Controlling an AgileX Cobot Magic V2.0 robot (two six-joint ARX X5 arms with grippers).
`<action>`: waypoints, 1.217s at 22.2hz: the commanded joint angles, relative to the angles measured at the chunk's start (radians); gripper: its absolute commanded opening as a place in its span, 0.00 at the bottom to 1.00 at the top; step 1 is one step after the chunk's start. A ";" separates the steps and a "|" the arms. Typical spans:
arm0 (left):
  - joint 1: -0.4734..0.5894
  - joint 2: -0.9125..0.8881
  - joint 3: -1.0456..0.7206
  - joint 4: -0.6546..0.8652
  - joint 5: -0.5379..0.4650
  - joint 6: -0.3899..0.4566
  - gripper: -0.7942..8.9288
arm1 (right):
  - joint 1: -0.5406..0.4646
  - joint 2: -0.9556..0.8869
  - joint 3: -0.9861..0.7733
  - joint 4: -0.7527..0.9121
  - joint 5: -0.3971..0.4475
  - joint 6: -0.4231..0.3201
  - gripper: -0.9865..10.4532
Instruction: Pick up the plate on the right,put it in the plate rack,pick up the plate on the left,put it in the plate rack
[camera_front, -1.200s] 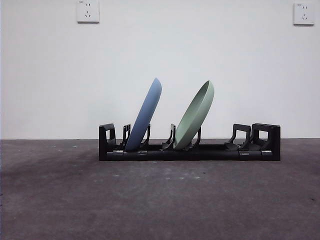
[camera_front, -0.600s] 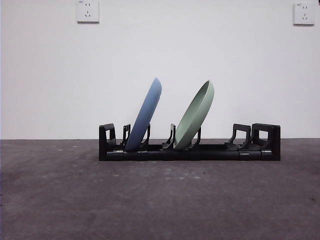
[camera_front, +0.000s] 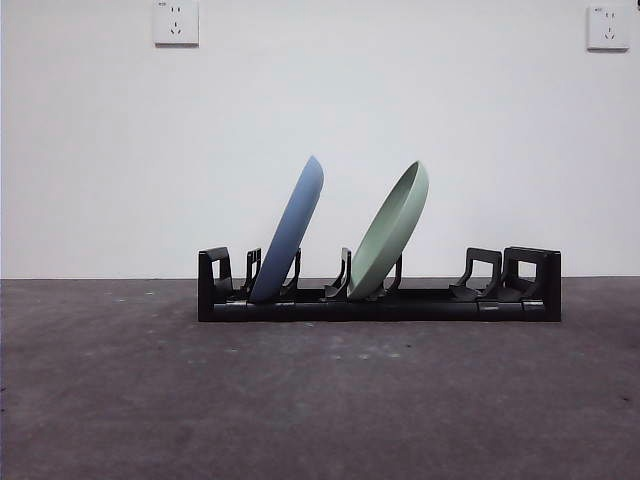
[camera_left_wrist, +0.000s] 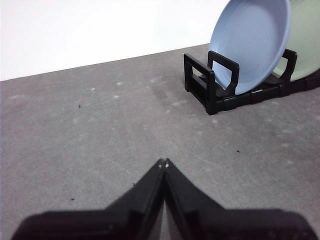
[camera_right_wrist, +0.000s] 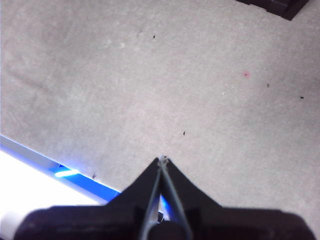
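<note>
Standing tilted in the plate rack (camera_front: 378, 298), both plates: blue plate (camera_front: 291, 232) in a slot near one blocky end, green plate (camera_front: 391, 231) a few prongs further along, apart from each other, each leaning the same way against a curved prong. Nothing shifted across the last second in the front view: same lean, same slots, no arm in sight. Reads as a settled scene, meaning both placements look done and the task is, by judgement, complete or at its very end.

Left gripper (camera_left_wrist: 164, 162) clenched, tips pressed together with nothing between them, hovering over bare desk (camera_left_wrist: 90, 125). Ahead of those fingers (camera_left_wrist: 150, 184) and off to one side, well apart: the rack's blocky end, with the blue plate cradled behind it and a sliver of the green plate beyond. Right gripper (camera_right_wrist: 162, 160) likewise clenched and empty, over bare desk near its bright edge; only a black corner of the rack visible far ahead of those fingers, well apart.

Judging from both arms drawn clear and empty, no further grasp seems called for; at most a retreat to rest. Main remaining risk: a plate sliding on its rim, though both seem firmly seated against their prongs, so likely stable.
</note>
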 joint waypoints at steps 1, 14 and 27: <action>0.008 -0.001 -0.012 0.015 0.008 -0.028 0.08 | 0.000 0.001 -0.004 0.018 0.001 0.004 0.09; 0.008 0.017 -0.012 0.015 0.006 -0.027 0.08 | 0.000 0.001 -0.004 0.391 0.001 0.005 0.09; 0.008 0.017 -0.012 0.015 0.006 -0.028 0.08 | -0.297 -0.370 -0.073 0.591 0.050 -0.076 0.09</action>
